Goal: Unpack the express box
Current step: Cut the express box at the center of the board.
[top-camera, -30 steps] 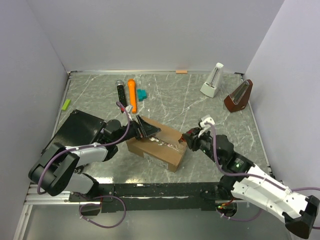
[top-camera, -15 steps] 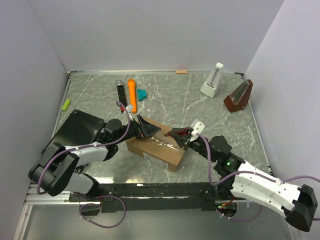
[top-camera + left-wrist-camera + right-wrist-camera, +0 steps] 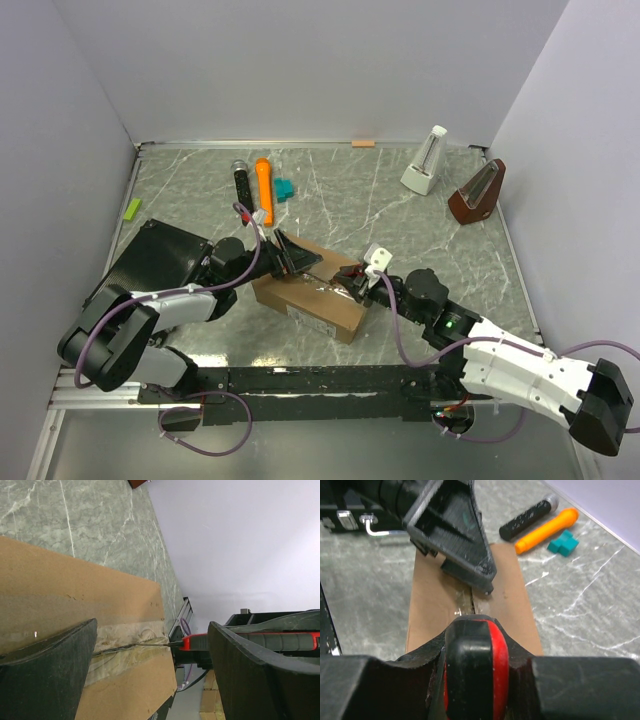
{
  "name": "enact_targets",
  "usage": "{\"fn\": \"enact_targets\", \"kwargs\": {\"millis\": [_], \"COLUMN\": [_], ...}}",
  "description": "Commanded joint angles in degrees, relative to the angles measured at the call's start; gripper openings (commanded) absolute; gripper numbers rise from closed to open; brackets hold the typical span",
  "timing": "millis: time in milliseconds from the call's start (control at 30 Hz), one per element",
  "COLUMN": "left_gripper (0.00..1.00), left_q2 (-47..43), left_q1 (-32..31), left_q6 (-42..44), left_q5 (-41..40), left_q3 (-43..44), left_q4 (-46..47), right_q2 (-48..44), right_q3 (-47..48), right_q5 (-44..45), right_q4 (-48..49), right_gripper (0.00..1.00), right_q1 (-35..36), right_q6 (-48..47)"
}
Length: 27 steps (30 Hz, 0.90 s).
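The brown express box (image 3: pixel 312 297) lies at the table's middle, its taped top seam (image 3: pixel 125 645) closed. My left gripper (image 3: pixel 290 255) is open, its fingers resting on the box's top near its left end; the seam runs between its fingers (image 3: pixel 60 670). My right gripper (image 3: pixel 360 282) is shut on a red and black cutter (image 3: pixel 475 670) at the box's right end. The cutter's thin blade touches the end of the taped seam (image 3: pixel 172 642). In the right wrist view the box (image 3: pixel 507 587) lies ahead, with the left gripper (image 3: pixel 465 540) on it.
A flat black ribbed case (image 3: pixel 150 262) lies left of the box. A black microphone (image 3: pixel 241 183), an orange microphone (image 3: pixel 263 185) and a teal block (image 3: pixel 284 189) lie behind. A white metronome (image 3: pixel 425 160) and a brown one (image 3: pixel 478 192) stand back right. A green piece (image 3: pixel 132 208) lies far left.
My right arm has swung left, bringing the cutter from beside the box's right end to the seam at its edge. My left gripper and the box have stayed put.
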Motion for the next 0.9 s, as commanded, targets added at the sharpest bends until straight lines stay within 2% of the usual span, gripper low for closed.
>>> {"fn": "enact_targets", "kwargs": {"millis": [0,333,867], "left_gripper": [0.95,0.95,0.95], "left_q2": [1.3,1.6,-0.7], "left_q1": [0.0,0.0,0.1], "left_q6": [2.0,1.8,2.1], "left_q5": [-2.0,-3.2,-11.2], "left_q3": [-0.1,-0.8,-1.9], "left_q4": [-2.3,-2.8,-9.9], "right_q2": [0.4,-0.7,-4.2], "right_q3": [2.3,2.2,3.3], "right_q5": [0.8,4.2,4.8], "right_q4": [-0.3,-3.2,-9.3], "right_gripper": [0.0,0.0,0.0], "right_q1": [0.8,1.6,1.8], "right_q6": [-1.2,-1.4,0.1]}}
